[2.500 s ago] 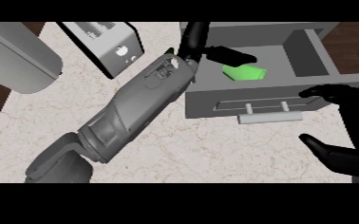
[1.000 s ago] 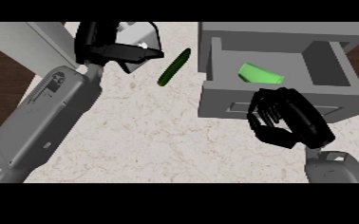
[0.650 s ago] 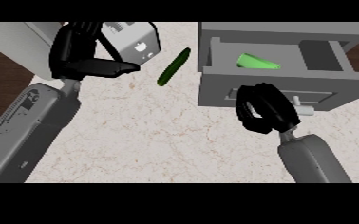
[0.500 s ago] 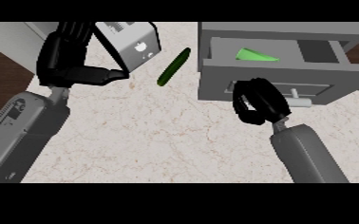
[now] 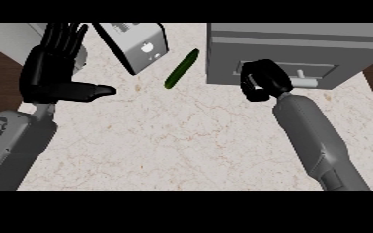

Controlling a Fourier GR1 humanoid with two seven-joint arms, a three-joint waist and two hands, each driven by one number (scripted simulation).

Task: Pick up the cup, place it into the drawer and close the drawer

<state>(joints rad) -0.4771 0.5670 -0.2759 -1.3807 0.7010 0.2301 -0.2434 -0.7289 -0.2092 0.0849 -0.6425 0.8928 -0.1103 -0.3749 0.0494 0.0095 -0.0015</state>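
The grey drawer (image 5: pixel 331 71) at the upper right stands pushed in, its front flush with the cabinet and its handle (image 5: pixel 304 80) showing. The green cup is hidden from view. My right hand (image 5: pixel 264 79) is against the drawer's front, left of the handle, with its fingers curled and nothing in them. At the left edge my left hand (image 5: pixel 56 74) rests open, fingers up and thumb pointing right.
A green cucumber (image 5: pixel 182 68) lies slanted on the marble counter (image 5: pixel 167 138) between the hands. A grey toaster (image 5: pixel 137 44) stands at the back, left of it. The grey cabinet (image 5: pixel 291 33) fills the upper right corner.
The drawer has slid from open to shut and the green cup inside has gone out of sight. My right hand moved forward with the drawer's front. The left hand drew back to the left.
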